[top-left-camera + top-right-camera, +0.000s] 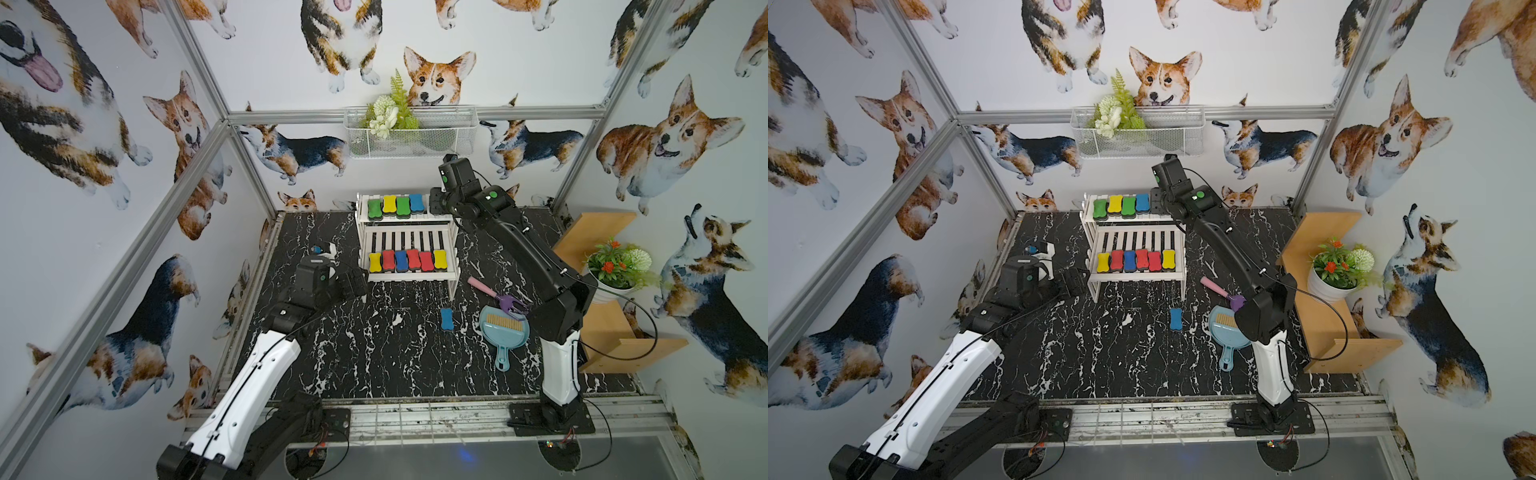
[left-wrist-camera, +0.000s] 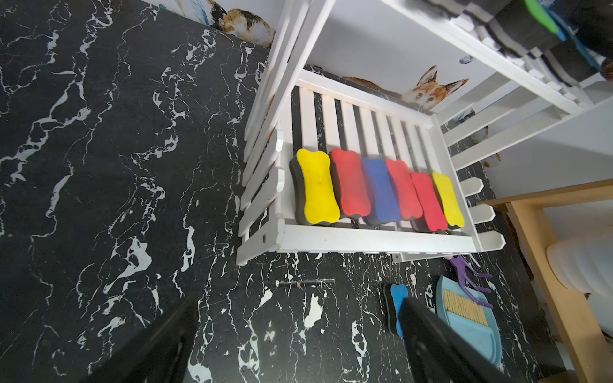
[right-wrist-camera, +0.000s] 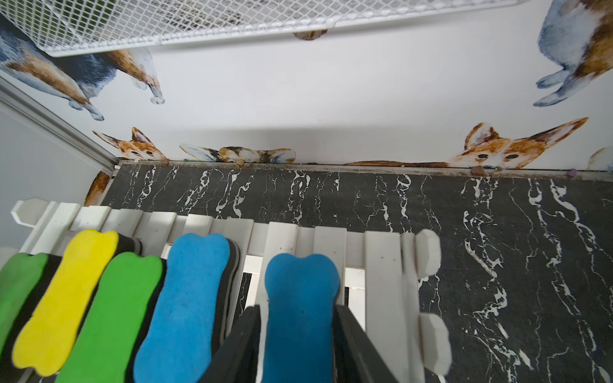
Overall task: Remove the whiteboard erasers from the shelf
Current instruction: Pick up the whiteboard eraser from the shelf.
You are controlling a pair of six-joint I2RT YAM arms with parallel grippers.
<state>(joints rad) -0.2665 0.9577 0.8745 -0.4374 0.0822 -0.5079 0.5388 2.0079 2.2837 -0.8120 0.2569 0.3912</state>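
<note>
Black marbled desk (image 1: 374,353) carried the white shelf (image 1: 409,239) by the back wall. Right fingers (image 3: 351,345) flanked a blue eraser (image 3: 300,298) on the top tier, close along both its sides, though whether they truly pinched it could not be told. Four more erasers (image 3: 109,315) sat just beside those fingers. Left fingers (image 2: 431,338) hung spread wide and empty near the six-eraser row (image 2: 378,189) on the lower tier. Well apart from them, a loose blue eraser (image 1: 446,319) lay on the desk.

The erasers (image 2: 381,190) look matt and spongy, the shelf (image 2: 365,237) smooth white-painted wood.
</note>
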